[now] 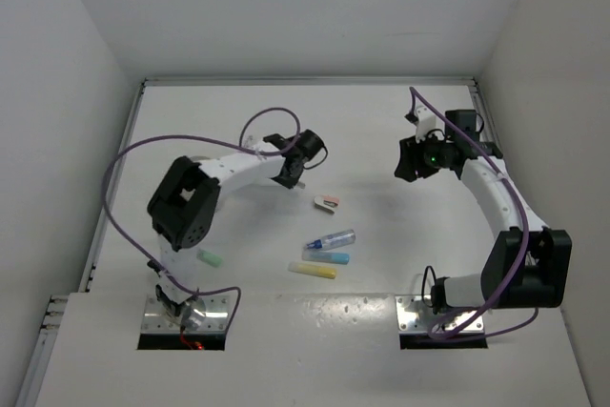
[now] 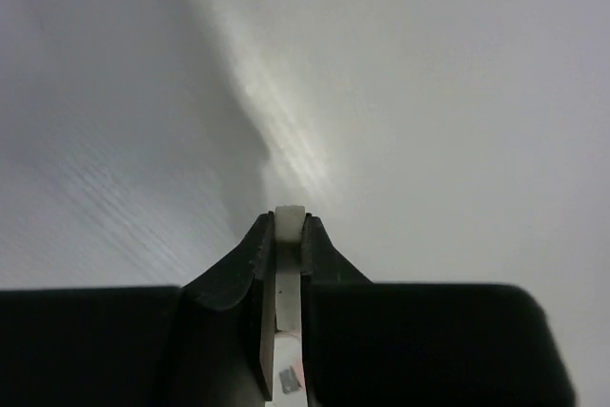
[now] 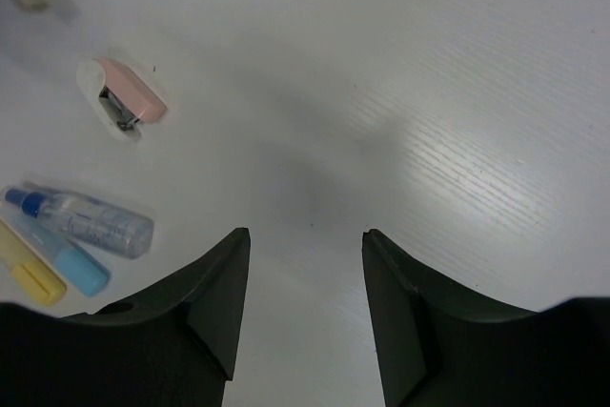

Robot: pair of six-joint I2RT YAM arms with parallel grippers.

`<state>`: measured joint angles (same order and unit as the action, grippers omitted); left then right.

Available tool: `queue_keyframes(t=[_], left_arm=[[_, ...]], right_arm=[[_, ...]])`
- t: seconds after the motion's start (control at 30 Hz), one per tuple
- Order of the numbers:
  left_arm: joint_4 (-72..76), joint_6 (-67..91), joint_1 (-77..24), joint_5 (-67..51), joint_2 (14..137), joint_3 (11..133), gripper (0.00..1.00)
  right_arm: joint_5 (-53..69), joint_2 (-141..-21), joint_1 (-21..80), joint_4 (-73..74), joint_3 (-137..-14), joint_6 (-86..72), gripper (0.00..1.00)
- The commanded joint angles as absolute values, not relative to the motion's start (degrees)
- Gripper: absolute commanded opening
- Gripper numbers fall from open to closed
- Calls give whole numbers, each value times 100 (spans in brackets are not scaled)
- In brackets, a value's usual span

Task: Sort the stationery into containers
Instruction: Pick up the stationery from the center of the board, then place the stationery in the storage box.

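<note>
My left gripper (image 2: pixel 289 228) clamps a white piece (image 2: pixel 290 293), right gripper (image 3: pixel 305 240) gapes empty; next I carry it to a container.

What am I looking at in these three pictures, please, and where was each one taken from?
These are two white robot arms, left and right, bolted at the near edge of a white table. The wide picture comes from a fixed camera overhead. The other two come from a camera on each wrist, looking past that arm's two-fingered tool. On the table lie a clear blue-capped tube, a light blue marker, a yellow marker, a mint-green marker and a small pink-and-white item. The left tool is shut on a slim white stick. The right tool is open and empty.
</note>
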<state>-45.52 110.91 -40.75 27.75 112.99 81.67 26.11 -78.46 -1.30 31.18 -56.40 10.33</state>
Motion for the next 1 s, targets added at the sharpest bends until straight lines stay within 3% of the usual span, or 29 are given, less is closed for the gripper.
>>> queue_keyframes(t=[0.0, 0.2, 0.4, 0.97], left_arm=[[-4719, 10042, -3806, 4375, 9829, 8587, 0], [-5467, 8467, -2640, 5360, 8878, 9105, 0], [-5458, 6251, -1970, 5722, 8955, 9105, 0], [-4360, 5203, -1441, 5002, 9729, 8253, 0]], right_arm=[[2769, -7646, -158, 3050, -5827, 1037, 51], [2821, -7646, -158, 3050, -5827, 1037, 51], [2821, -7646, -158, 3050, -5827, 1037, 51], [2813, -7699, -158, 3103, -5774, 1037, 51]])
